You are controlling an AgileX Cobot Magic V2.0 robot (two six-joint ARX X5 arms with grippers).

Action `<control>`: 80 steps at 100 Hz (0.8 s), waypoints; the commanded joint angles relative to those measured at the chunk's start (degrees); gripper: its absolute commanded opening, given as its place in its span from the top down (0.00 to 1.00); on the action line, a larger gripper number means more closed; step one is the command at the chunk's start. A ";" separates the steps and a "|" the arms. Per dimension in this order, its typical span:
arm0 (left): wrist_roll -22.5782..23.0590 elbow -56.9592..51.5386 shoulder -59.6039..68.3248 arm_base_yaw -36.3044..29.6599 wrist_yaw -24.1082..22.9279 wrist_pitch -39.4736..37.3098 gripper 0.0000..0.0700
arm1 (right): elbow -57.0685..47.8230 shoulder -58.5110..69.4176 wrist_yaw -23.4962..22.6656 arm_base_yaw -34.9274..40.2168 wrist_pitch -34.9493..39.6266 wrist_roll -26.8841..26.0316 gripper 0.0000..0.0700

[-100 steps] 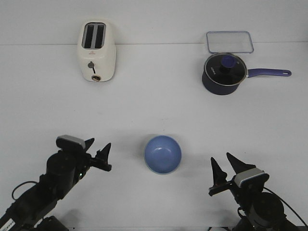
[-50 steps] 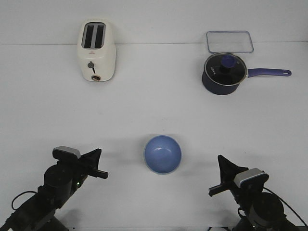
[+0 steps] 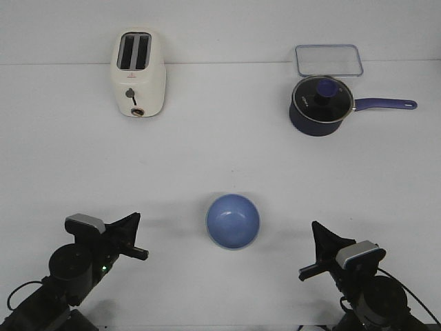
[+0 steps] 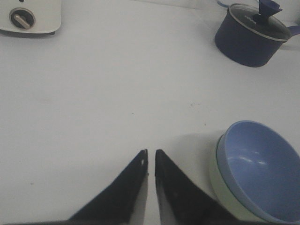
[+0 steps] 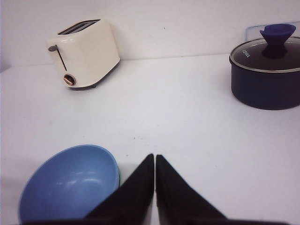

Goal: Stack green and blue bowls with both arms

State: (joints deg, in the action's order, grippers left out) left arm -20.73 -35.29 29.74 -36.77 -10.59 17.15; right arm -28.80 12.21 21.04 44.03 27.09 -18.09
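Nesting blue bowl (image 4: 262, 176) hiding most of green bowl (image 4: 224, 194), seemingly only rim visible, both pincers closed, empty.

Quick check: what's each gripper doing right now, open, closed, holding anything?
Left gripper: closed, empty, beside the stacked bowls.
Right gripper: closed, empty.

White table (image 3: 220, 158), white wall (image 3: 220, 27).

Front cam high, whole table (image 3: 220, 158); both wrist cams low, close, sharing blue bowl (image 4: 262, 176), toaster (image 5: 84, 54), saucepan (image 5: 269, 77)
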 commanded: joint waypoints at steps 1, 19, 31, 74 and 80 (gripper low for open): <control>-0.35 -0.55 -0.31 -0.37 -0.07 -0.66 0.98 | -0.24 0.22 0.00 0.44 -0.90 -0.04 0.99; 0.85 -0.52 -2.16 0.00 -0.11 -0.74 0.98 | -0.24 0.22 0.00 0.44 -0.90 -0.04 0.99; 13.53 3.13 -6.51 6.12 0.00 -4.37 0.98 | -0.24 0.22 0.00 0.44 -0.90 -0.04 0.99; 21.42 30.01 -27.39 35.41 0.57 -14.73 0.98 | -0.24 0.22 0.00 0.44 -0.90 -0.04 0.99; 21.42 32.06 -28.61 35.98 0.66 -15.61 0.98 | -0.24 0.22 0.00 0.44 -0.90 -0.04 0.99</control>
State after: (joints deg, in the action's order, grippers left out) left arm -0.47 -4.36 1.98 -1.10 -10.31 3.25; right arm -28.80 12.21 21.04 44.03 26.96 -18.09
